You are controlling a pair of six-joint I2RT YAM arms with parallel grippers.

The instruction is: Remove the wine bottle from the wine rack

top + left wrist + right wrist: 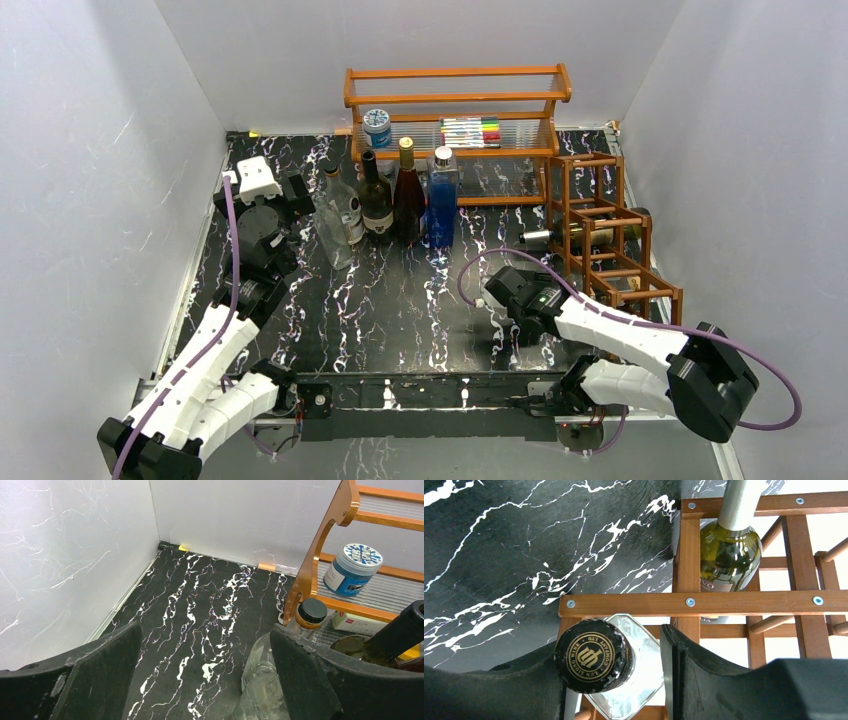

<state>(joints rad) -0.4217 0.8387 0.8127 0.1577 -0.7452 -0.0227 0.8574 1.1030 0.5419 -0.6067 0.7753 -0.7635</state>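
Observation:
The wine rack [610, 245] is a reddish-brown lattice at the right of the table. In the right wrist view a clear square wine bottle [641, 652] with a black gold-printed cap [591, 655] lies in a lower cell of the rack [689, 602]. A green wine bottle [729, 555] with a silver neck lies in the cell above. My right gripper [611, 662] straddles the black cap. Its left finger touches the cap and a gap remains at the right finger [704, 680]. My left gripper [205, 665] is wide open above bare table at the back left [275, 195].
Several upright bottles [390, 200] stand in a row mid-table, next to the left gripper. Behind them is an orange shelf [455, 100] with clear panels, a blue jar [377, 127] and markers. White walls close in three sides.

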